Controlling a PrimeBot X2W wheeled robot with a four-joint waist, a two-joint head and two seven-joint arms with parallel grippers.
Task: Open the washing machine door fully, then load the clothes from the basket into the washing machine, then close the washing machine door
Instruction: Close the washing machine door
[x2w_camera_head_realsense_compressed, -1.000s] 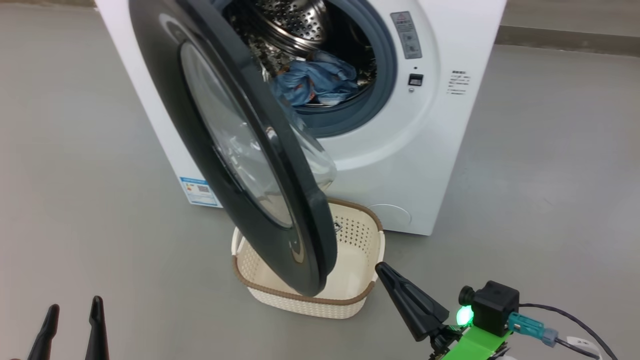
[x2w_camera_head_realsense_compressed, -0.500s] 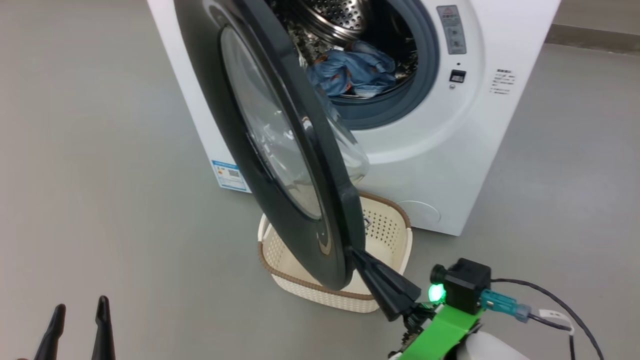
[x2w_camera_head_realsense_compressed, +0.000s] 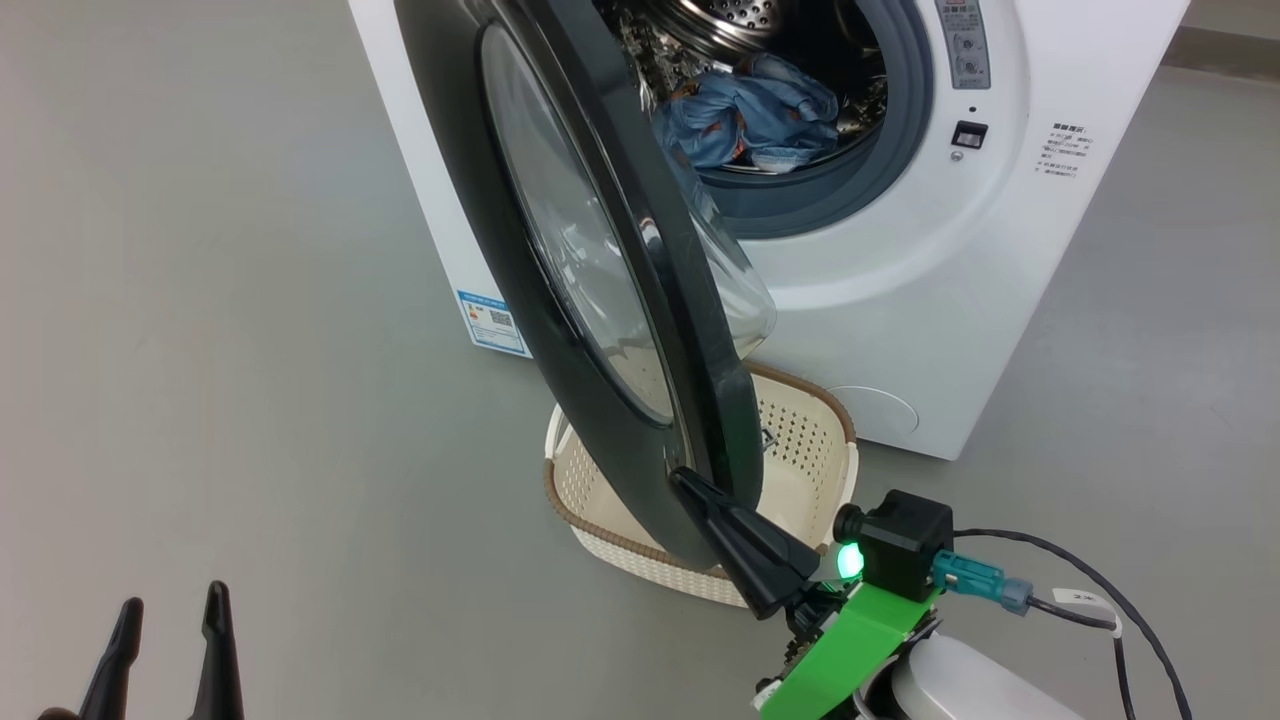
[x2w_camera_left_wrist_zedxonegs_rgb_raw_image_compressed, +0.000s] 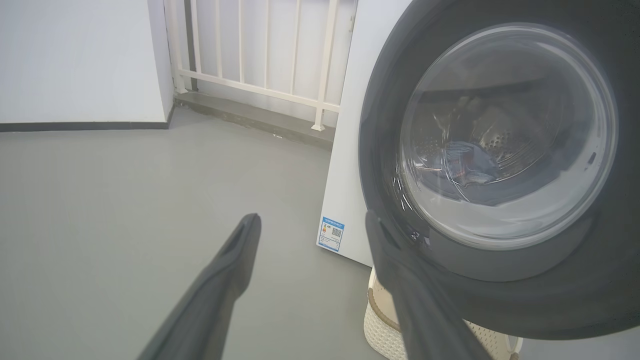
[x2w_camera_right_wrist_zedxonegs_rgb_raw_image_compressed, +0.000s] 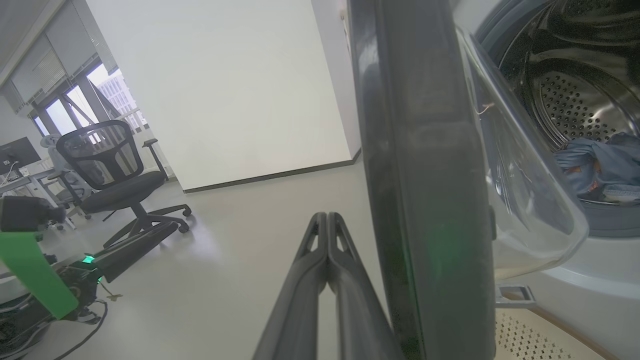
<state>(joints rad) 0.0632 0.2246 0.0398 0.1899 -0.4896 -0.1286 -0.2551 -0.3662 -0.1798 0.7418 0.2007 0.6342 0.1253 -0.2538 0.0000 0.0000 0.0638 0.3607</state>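
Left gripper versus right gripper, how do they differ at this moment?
The left gripper is open, fingers apart; the right gripper is shut, fingers pressed together. The left gripper hangs over bare floor; the right gripper's tip sits at the lower rim of the washing machine door, seemingly touching it. Both have two long dark fingers and hold nothing.

Glossy black plastic washing machine door with smooth clear glass bowl, glossy white casing of the washing machine, shiny perforated steel drum, matt grey rubber gasket, soft crumpled cloth of the clothes, perforated cream plastic basket with brown woven-look rim, smooth matt grey floor.
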